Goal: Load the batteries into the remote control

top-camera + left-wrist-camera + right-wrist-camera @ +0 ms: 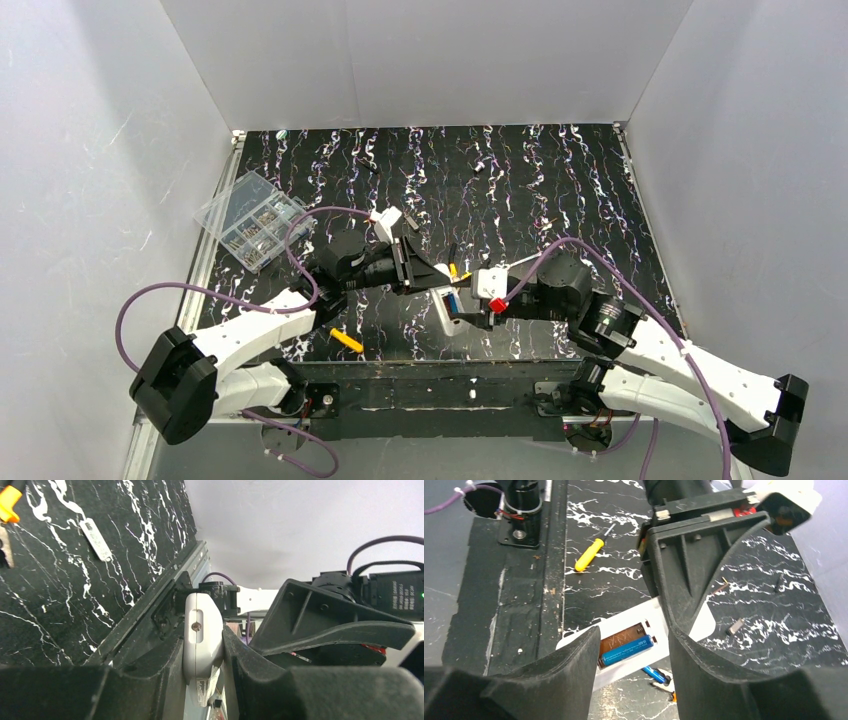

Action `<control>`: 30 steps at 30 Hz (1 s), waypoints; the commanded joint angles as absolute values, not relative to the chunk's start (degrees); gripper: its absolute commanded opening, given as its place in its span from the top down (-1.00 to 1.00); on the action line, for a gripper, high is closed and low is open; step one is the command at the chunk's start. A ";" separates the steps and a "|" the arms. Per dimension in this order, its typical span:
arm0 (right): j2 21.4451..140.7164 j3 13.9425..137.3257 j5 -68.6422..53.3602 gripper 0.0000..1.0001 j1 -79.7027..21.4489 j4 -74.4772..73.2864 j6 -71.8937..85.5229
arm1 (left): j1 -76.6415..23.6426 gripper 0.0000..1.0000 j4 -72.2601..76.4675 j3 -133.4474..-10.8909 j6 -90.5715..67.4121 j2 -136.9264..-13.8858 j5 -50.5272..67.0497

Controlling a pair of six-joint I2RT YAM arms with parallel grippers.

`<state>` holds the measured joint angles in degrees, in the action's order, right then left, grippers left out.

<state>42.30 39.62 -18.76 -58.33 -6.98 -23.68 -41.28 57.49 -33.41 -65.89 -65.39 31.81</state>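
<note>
remote (624, 671): near the front edge of the table (560, 200), between the two arms, seemingly lifted a little off it, its open back turned to the right wrist camera
left gripper (202, 636): clamped on the remote, one finger pressed against its open back, the other against its front
right gripper (633, 632): fingers spread wide with nothing between them, poised over the recess
step in hand: loading looks half done; one blue battery (626, 651) lies seated in the recess, and the slot (620, 639) beside it looks bare
second cell: not clearly in view; a small blue piece (655, 674) peeps out by the remote's lower edge, and I cannot tell whether it is a cell or a tool's handle
next move: probably the right gripper must find the other cell, pinch it at its middle, line it up with the bare slot with its ends the right way round, and press it home while the left gripper grips the remote
writing on battery: pale print runs along its side, too small to read
writing elsewhere: white lettering on a black housing (402, 591) of the right arm, too blurred to read; a metal tag (95, 539) on the table shows no legible marks
brands: none legible
other things: a yellow-handled screwdriver (589, 555) lies well apart from the remote; a clear box (250, 220) sits at the table's left side
</note>
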 commanded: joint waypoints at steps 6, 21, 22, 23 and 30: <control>41.19 36.70 -25.87 -0.03 -57.17 -0.55 -25.44 | -42.51 1.00 60.81 -35.78 -66.14 -64.77 37.26; 41.15 35.65 -28.09 0.29 -54.82 0.65 -25.04 | -42.93 1.00 60.57 -36.32 -65.92 -65.25 37.65; 41.18 35.60 -28.14 0.31 -54.76 0.33 -25.05 | -42.90 1.00 60.65 -36.37 -65.99 -65.28 37.68; 41.22 35.63 -28.13 0.32 -54.76 0.13 -25.09 | -42.91 1.00 60.64 -36.32 -66.02 -65.29 37.70; 41.05 35.26 -28.02 0.34 -54.67 -2.76 -25.43 | -42.89 1.00 60.63 -36.79 -66.14 -65.78 37.88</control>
